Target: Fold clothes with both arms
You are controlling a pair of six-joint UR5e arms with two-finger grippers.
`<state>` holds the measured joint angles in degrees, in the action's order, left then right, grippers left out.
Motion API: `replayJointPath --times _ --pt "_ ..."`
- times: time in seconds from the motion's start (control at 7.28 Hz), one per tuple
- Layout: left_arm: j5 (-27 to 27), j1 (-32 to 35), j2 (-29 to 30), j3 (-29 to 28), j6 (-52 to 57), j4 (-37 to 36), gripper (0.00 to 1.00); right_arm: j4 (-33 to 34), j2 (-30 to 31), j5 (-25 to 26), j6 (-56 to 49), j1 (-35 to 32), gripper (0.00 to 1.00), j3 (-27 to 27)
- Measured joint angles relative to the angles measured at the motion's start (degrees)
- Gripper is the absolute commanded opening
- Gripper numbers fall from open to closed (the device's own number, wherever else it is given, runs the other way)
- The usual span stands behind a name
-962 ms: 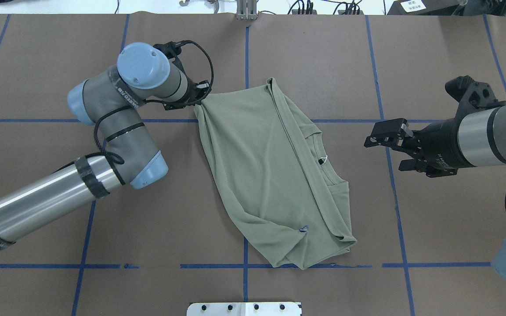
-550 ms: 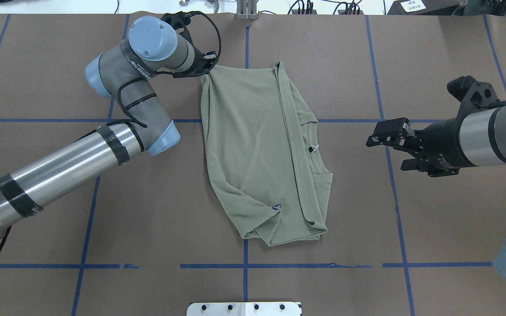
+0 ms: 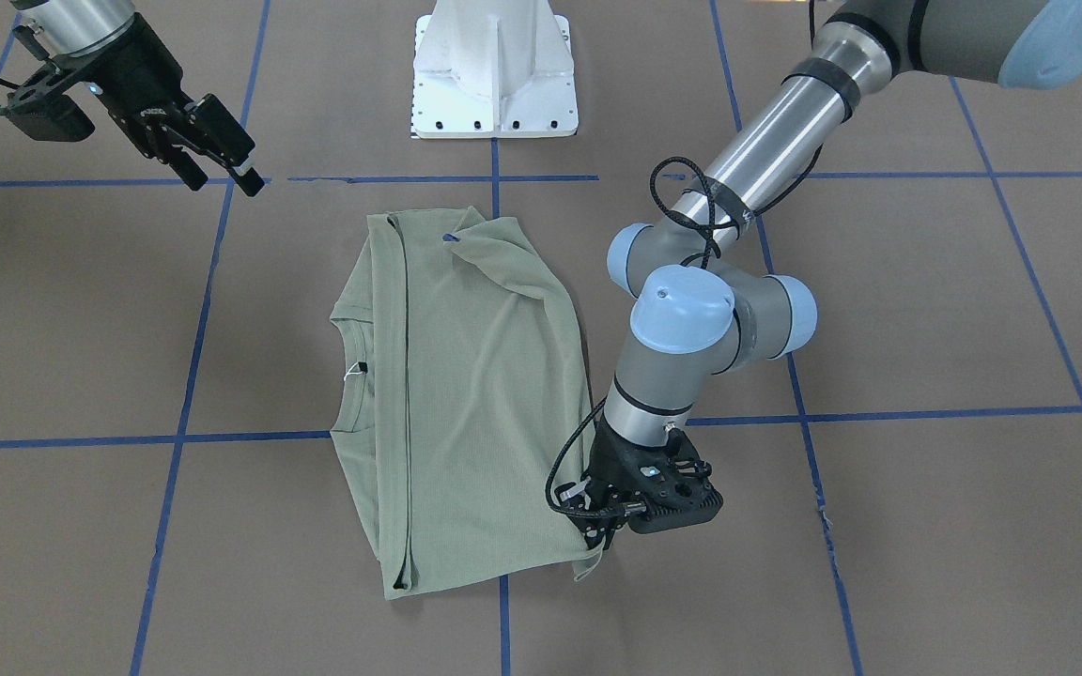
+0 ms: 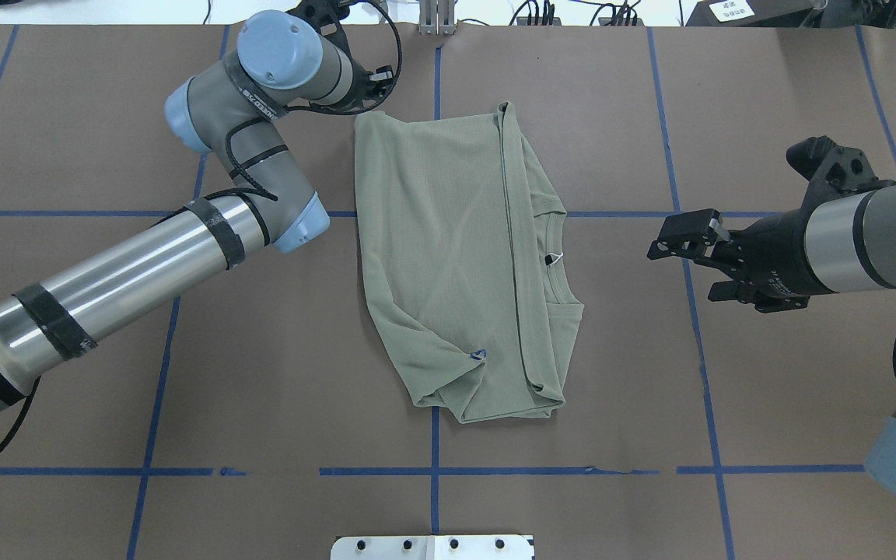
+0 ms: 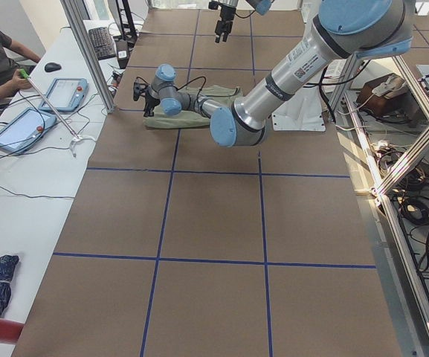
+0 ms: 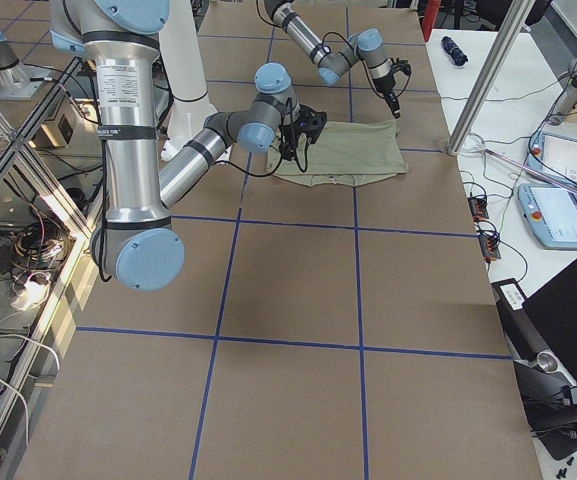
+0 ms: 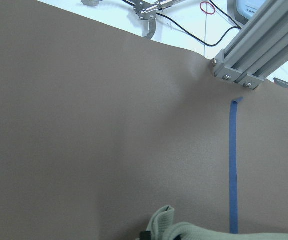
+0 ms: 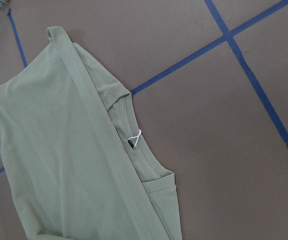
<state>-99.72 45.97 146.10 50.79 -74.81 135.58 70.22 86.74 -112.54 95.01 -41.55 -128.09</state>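
Overhead exterior view places the shirt [image 4: 448,257] at the centre of the table [image 4: 767,117], lying flat with one side panel folded lengthwise over the body, its long edge running just beside the neckline [image 4: 561,260]. Judged from its drape and soft creases, the garment is light, thin and limp. It will sag and stretch between two holds, drag on the brown covering and lose its fold if lifted by one point. Take hold at paired corners or along a doubled edge, pinching all layers together. The right gripper [image 4: 681,272] hovers well apart from the collar side, fingers spread and empty. The left gripper [image 3: 602,535] sits at the far hem corner on the robot's left. Its fingertips are visible at the cloth's edge, but whether it is pinching the fabric cannot be told. The left wrist-mounted view shows only a raised lip of cloth [image 7: 166,222] at its bottom edge. The sleeves lie within the folds, so their position and the layer count cannot be made out. A small dark mark [image 4: 479,354] at the near fold is too small to identify.
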Motion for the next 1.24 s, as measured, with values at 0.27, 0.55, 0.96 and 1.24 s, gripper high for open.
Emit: replayJointPath --times 0.27,0.55,0.96,1.24 --pt "-5.5 2.7 -0.7 1.8 1.2 -0.4 1.0 0.0 -0.1 0.0 0.0 0.1 1.0 0.4" --pt "-9.9 1.8 -3.9 9.2 -1.4 -0.7 1.0 -0.1 -0.2 0.0 0.0 0.2 1.0 0.7" --pt "-14.6 -4.8 -5.2 16.2 -13.4 -4.6 1.0 -0.1 -0.2 -0.6 -0.1 -0.2 1.0 0.7" --pt "-14.5 -9.7 -4.9 20.4 -17.5 -11.2 1.0 -0.1 0.1 -4.5 -1.5 -3.4 1.0 0.6"
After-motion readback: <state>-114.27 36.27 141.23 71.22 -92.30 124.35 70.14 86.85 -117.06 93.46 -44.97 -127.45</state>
